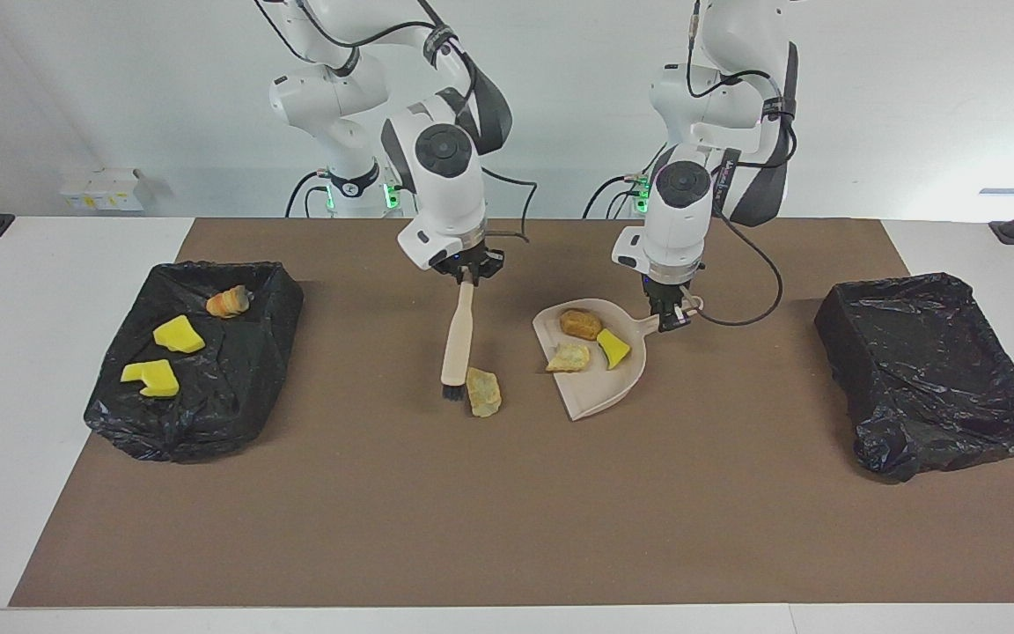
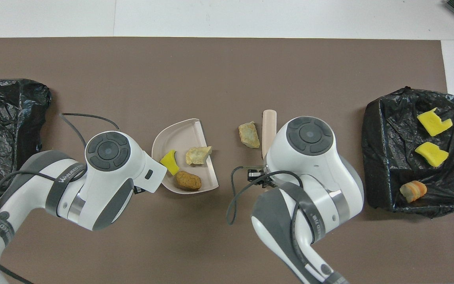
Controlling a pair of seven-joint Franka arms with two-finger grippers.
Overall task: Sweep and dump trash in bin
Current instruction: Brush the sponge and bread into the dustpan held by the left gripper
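Observation:
My left gripper is shut on the handle of the beige dustpan, which rests on the mat. In the pan lie a brown lump, a tan piece and a yellow piece. My right gripper is shut on the beige brush, its black bristles above the mat. One loose tan piece of trash lies beside the bristles, between the brush and the pan's mouth. From overhead, the brush, the loose piece and the dustpan sit mid-mat.
A black-lined bin at the right arm's end of the table holds two yellow pieces and an orange-striped piece. Another black-lined bin stands at the left arm's end with nothing showing inside.

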